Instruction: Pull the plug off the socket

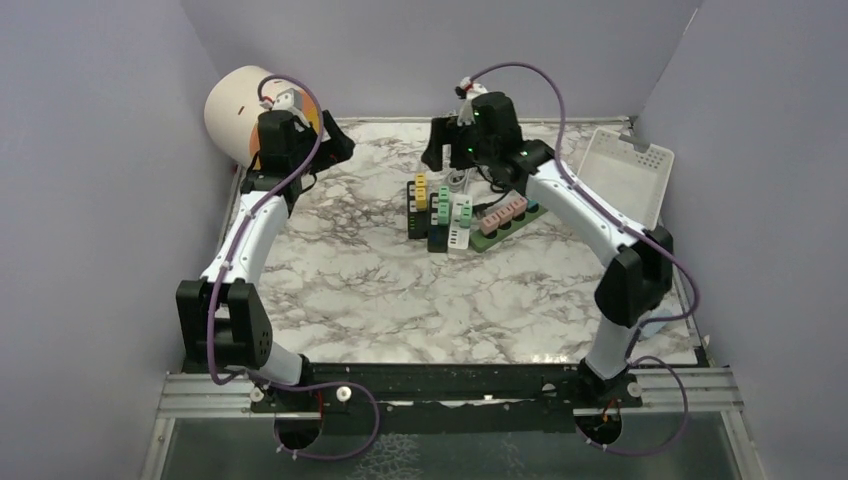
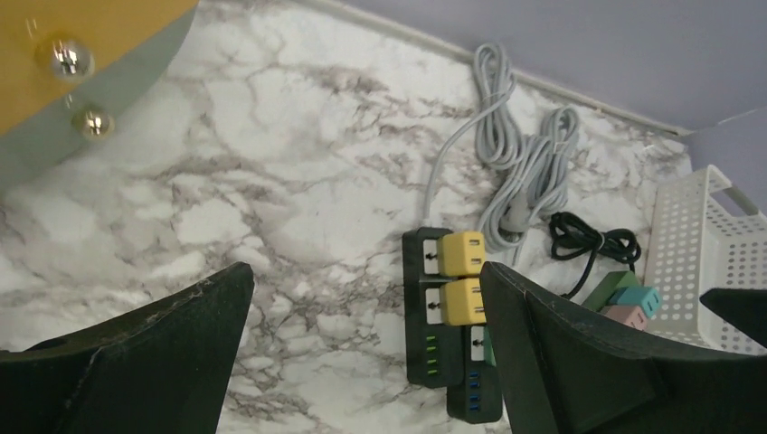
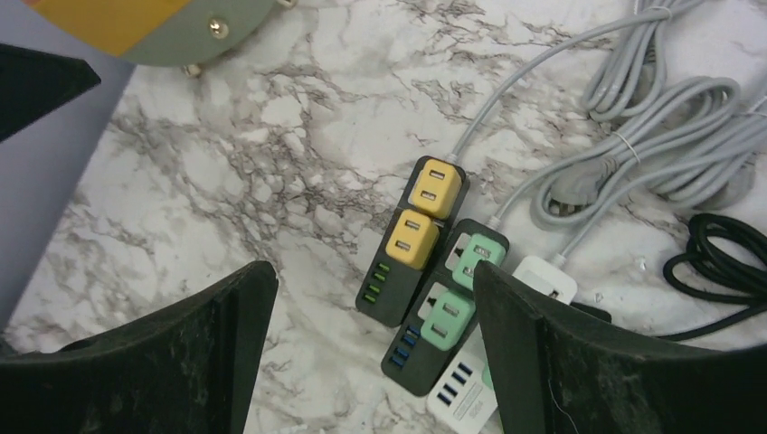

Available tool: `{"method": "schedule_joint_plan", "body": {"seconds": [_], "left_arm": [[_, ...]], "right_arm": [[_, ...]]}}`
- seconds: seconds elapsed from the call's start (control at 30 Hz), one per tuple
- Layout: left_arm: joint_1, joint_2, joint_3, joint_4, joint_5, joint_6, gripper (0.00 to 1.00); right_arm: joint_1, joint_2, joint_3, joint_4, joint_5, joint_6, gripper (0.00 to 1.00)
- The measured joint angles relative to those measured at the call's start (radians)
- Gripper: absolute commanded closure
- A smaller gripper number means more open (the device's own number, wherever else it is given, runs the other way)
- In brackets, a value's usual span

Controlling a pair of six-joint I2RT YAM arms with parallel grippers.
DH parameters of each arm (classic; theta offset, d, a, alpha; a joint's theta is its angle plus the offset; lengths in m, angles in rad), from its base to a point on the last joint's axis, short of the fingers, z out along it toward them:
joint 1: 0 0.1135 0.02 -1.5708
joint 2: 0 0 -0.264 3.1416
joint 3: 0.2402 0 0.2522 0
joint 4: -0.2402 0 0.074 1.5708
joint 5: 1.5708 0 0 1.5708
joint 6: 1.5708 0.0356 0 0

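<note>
Several power strips lie side by side at mid-table. A black strip (image 1: 415, 212) holds two yellow plugs (image 1: 421, 190). A second black strip (image 3: 425, 357) holds two mint-green plugs (image 3: 448, 318). Beside them are a white strip (image 1: 461, 225) and a green strip (image 1: 510, 222) with pink plugs. My right gripper (image 1: 445, 150) hovers open and empty just behind the strips; its wrist view (image 3: 371, 353) shows the yellow plugs (image 3: 411, 240) between the jaws. My left gripper (image 1: 335, 140) is open and empty at the far left. Its wrist view (image 2: 366, 362) shows the yellow plugs (image 2: 464, 301).
A cream and yellow drum (image 1: 245, 110) lies at the back left near my left gripper. A white perforated basket (image 1: 630, 175) stands at the back right. Coiled grey cables (image 2: 516, 154) and a black cable (image 2: 588, 240) lie behind the strips. Walls enclose three sides.
</note>
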Motion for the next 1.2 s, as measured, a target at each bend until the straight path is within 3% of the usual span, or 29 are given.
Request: {"method": "schedule_joint_plan", "body": {"seconds": [0.2, 0.33, 0.73, 0.9, 1.1, 1.2], "left_arm": [[0.007, 0.037, -0.095, 0.014, 0.033, -0.083, 0.01], [0.003, 0.033, -0.157, 0.051, 0.060, -0.121, 0.01], [0.003, -0.011, -0.309, 0.086, 0.088, -0.173, 0.01], [-0.014, -0.017, -0.378, 0.122, 0.097, -0.214, 0.01], [-0.109, -0.015, -0.435, 0.162, 0.092, -0.265, 0.01], [-0.161, 0.006, -0.439, 0.203, 0.091, -0.288, 0.01]], "right_arm": [[0.071, 0.320, 0.323, -0.173, 0.046, -0.076, 0.30], [0.098, 0.454, 0.427, -0.257, 0.055, -0.090, 0.39], [0.125, 0.589, 0.486, -0.374, 0.114, -0.064, 0.40], [0.130, 0.611, 0.486, -0.373, 0.137, -0.054, 0.46], [0.133, 0.645, 0.486, -0.365, 0.176, -0.043, 0.68], [0.133, 0.645, 0.486, -0.354, 0.201, -0.035, 0.97]]}}
